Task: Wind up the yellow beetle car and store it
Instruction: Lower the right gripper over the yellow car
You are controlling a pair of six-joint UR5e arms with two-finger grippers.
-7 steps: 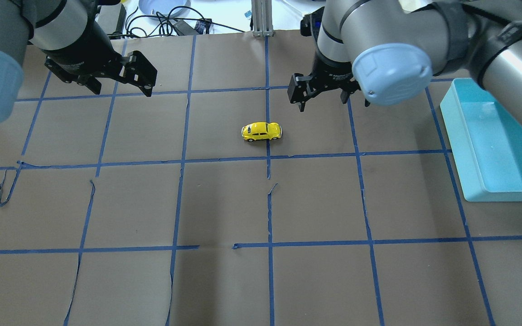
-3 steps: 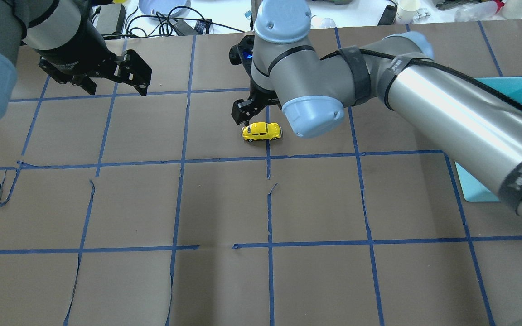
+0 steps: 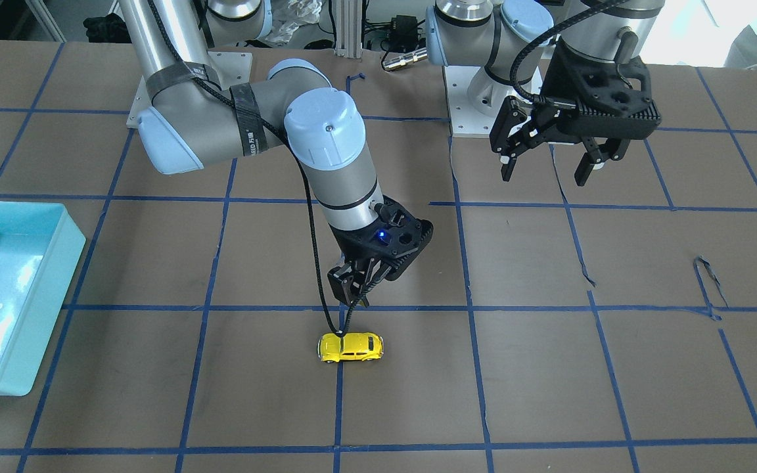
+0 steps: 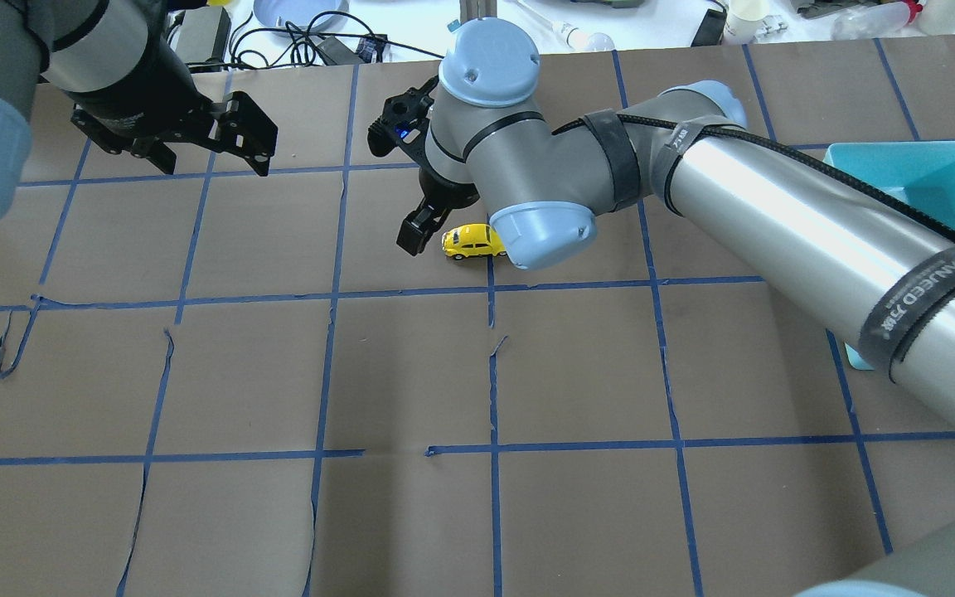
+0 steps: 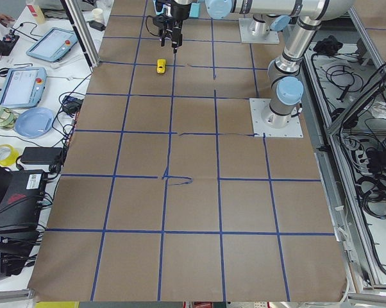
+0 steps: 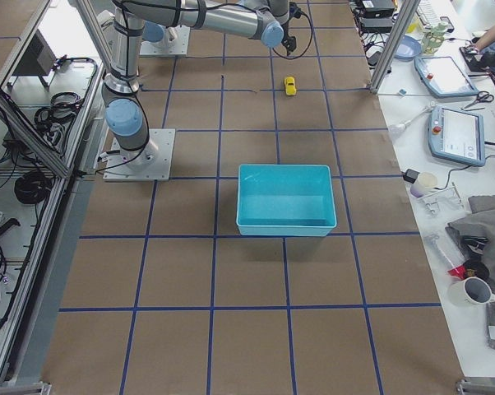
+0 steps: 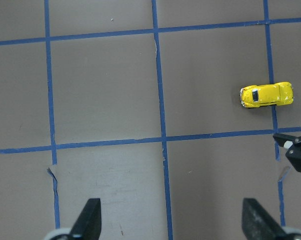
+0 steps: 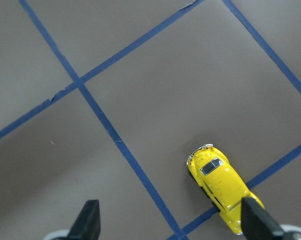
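"Yellow beetle car (image 3: 351,347) on its wheels on the brown tabletop (image 3: 549,368), astride a blue tape line (image 3: 339,407), untouched," says the first. "The right tool (image 3: 352,289) hangs well above it, fingers spread wide, holding nothing."

"Lined up?" asks the second.

"Not quite. In the right wrist view the car sits off toward one finger and slants across the gap. It would do best to centre over the roof, turn until the fingers face the car's two flanks, then come straight down and close low on the body, leaving the wheels free to roll for winding."

"And room around the car?"

"Plenty, by the look of it. The left tool (image 3: 546,172) is raised and well apart from the car, fingers also spread and empty. The teal bin (image 3: 40,309) lies well apart from the car on the right arm's side, with open paper between. The tape line under the car may snag a wheel."
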